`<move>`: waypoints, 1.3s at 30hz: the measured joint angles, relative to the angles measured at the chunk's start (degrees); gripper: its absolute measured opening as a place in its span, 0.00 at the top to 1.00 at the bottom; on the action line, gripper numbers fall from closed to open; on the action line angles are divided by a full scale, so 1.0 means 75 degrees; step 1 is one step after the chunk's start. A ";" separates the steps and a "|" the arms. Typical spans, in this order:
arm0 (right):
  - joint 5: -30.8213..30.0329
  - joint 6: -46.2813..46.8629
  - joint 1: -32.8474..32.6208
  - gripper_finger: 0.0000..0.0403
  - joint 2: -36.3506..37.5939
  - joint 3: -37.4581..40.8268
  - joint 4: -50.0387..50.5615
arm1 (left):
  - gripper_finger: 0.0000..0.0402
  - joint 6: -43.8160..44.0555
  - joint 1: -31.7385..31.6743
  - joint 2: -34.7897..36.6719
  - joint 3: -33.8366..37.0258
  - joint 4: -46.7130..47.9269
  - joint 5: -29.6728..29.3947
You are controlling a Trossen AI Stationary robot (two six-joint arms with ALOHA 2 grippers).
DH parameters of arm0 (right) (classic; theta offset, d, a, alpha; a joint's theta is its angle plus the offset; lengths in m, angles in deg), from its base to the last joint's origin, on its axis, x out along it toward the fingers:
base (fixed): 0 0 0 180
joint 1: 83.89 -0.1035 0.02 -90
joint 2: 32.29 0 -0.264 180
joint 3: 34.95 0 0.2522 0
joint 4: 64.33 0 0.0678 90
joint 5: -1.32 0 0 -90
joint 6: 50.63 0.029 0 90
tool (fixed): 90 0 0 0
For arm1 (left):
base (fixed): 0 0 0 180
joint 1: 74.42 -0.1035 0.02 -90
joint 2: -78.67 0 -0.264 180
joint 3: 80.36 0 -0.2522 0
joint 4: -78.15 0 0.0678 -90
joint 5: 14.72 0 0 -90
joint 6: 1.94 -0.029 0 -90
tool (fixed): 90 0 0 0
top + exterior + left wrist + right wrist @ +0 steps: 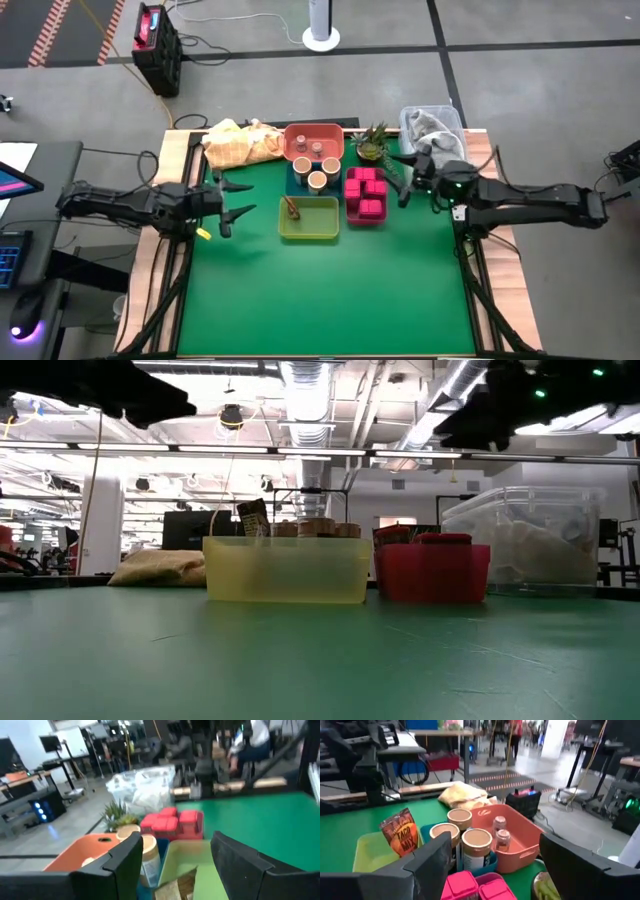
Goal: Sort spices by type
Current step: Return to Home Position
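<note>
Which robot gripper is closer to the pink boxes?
The right gripper. It hovers just beside the pink boxes, on their right in the high view. The left gripper is farther off, past the yellow-green tray.

Grey concrete floor (520,40) w/ dark seam lines; striped hazard tape (50,30) at one corner. Black equipment box (157,45) & white round stand base (321,38) sit on it. Dark desk (45,190) at left. Ceiling: silver ducts (305,390), long strip lights (200,451), v. bright.

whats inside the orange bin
Two small clear jars stand inside the orange bin. In the right wrist view, the tan-topped jars beside it hide part of its floor.
</note>
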 joint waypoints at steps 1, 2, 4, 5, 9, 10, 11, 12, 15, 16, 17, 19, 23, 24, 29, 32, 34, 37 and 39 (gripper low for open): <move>0.0021 -0.0049 0.0000 0.19 0.0302 0.0190 0.0070 | 0.44 0.0057 0.0000 0.0196 0.0054 -0.0007 -0.0007; 0.0026 -0.0116 -0.0003 0.19 0.0622 0.0363 0.0086 | 0.44 0.0092 0.0000 0.0409 0.0131 -0.0010 -0.0012; 0.0038 -0.0150 -0.0061 0.19 0.1294 0.0661 0.0068 | 0.44 0.0093 0.0000 0.0835 0.0291 0.0037 -0.0018; 0.0042 -0.0157 -0.0098 0.19 0.1636 0.0783 0.0106 | 0.44 0.0091 0.0000 0.1023 0.0369 0.0034 -0.0029; 0.0051 -0.0181 -0.0246 0.19 0.2895 0.1120 0.0649 | 0.44 0.0062 -0.0012 0.1698 0.0815 0.0177 -0.0081; 0.0052 -0.0187 -0.0285 0.19 0.3174 0.1158 0.0909 | 0.44 0.0066 -0.0012 0.1827 0.0902 0.0185 -0.0080; 0.0050 -0.0181 -0.0324 0.19 0.3467 0.1175 0.1188 | 0.44 0.0072 -0.0012 0.1951 0.0976 0.0172 -0.0080; 0.0052 -0.0154 -0.0351 0.19 0.3766 0.1178 0.1505 | 0.44 0.0081 -0.0012 0.2069 0.1041 0.0149 -0.0078; 0.0052 -0.0040 -0.0464 0.19 0.4541 0.1181 0.2228 | 0.44 0.0166 -0.0012 0.2384 0.1232 0.0298 -0.0104; 0.0054 0.0010 -0.0503 0.19 0.4777 0.1181 0.2504 | 0.44 0.0211 -0.0012 0.2483 0.1279 0.0414 -0.0143; 0.0052 0.0058 -0.0542 0.19 0.4993 0.1181 0.2742 | 0.44 0.0292 -0.0012 0.2566 0.1309 0.0556 -0.0199; 0.0055 0.0092 -0.0599 0.19 0.5424 0.1181 0.3206 | 0.44 0.0446 -0.0012 0.2707 0.1336 0.0874 -0.0322; 0.0052 0.0145 -0.0707 0.19 0.5635 0.1180 0.3616 | 0.44 0.0761 -0.0012 0.2941 0.1343 0.1355 -0.0334; 0.0052 0.0107 -0.0712 0.19 0.5612 0.1189 0.3626 | 0.44 0.0862 -0.0012 0.2984 0.1343 0.1514 -0.0338; 0.0055 0.0094 -0.0705 0.19 0.5646 0.1183 0.3552 | 0.44 0.1235 -0.0012 0.3230 0.1343 0.2145 -0.0347; 0.0055 0.0090 -0.0702 0.19 0.5643 0.1178 0.3587 | 0.44 0.1268 -0.0009 0.3346 0.1348 0.2227 -0.0357; 0.0055 0.0039 -0.0702 0.19 0.5643 0.1178 0.3555 | 0.44 0.1232 -0.0009 0.3346 0.1348 0.2215 -0.0361; 0.0055 -0.0140 -0.0702 0.19 0.5643 0.1181 0.3511 | 0.44 0.1221 -0.0009 0.3346 0.1505 0.1994 -0.0362; 0.0054 -0.0210 -0.0702 0.19 0.5643 0.1221 0.3437 | 0.44 0.1289 -0.0009 0.3352 0.1835 0.1668 -0.0363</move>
